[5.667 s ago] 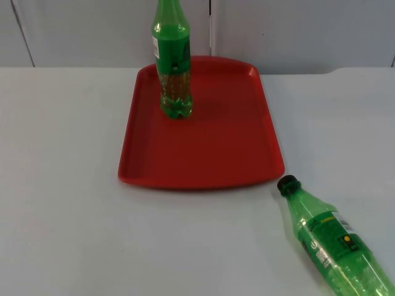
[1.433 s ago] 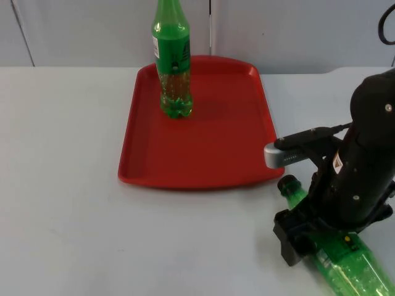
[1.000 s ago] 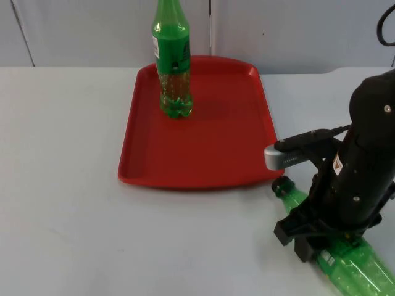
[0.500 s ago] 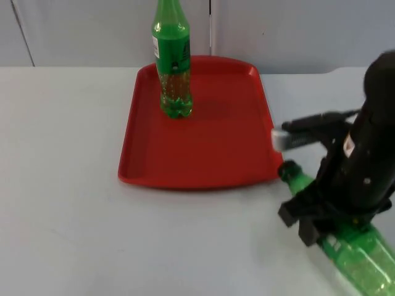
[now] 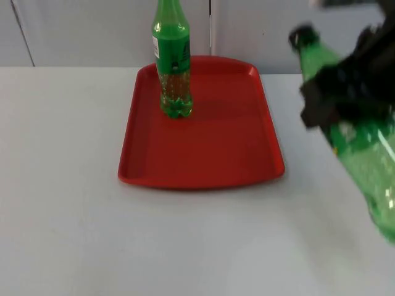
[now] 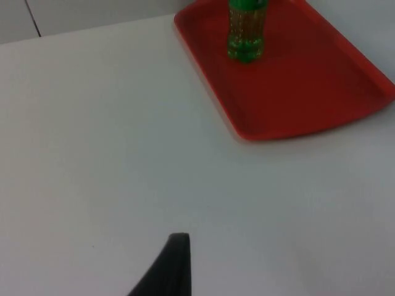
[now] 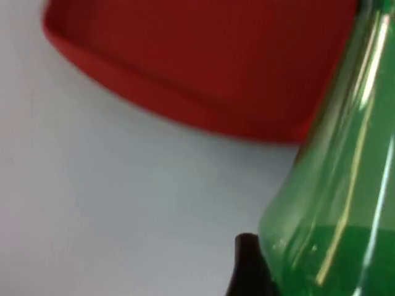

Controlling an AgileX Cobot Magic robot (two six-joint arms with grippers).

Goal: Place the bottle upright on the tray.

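1. Green plastic bottle with a black cap (image 5: 361, 157), tilted with the cap uppermost, hangs in the air beside the right side of the red plastic tray (image 5: 203, 161), clear of the white table top (image 5: 74, 209).
2. Right gripper (image 5: 336, 92) is clamped around its upper body.
3. Second green plastic bottle (image 5: 173, 61) stands upright at the tray's far end.
4. Left gripper (image 6: 170, 268) waits above bare table; I cannot tell how its jaws stand.

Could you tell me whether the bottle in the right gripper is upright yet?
Not yet: the bottle, held by the right gripper, hangs tilted above the table, cap up.
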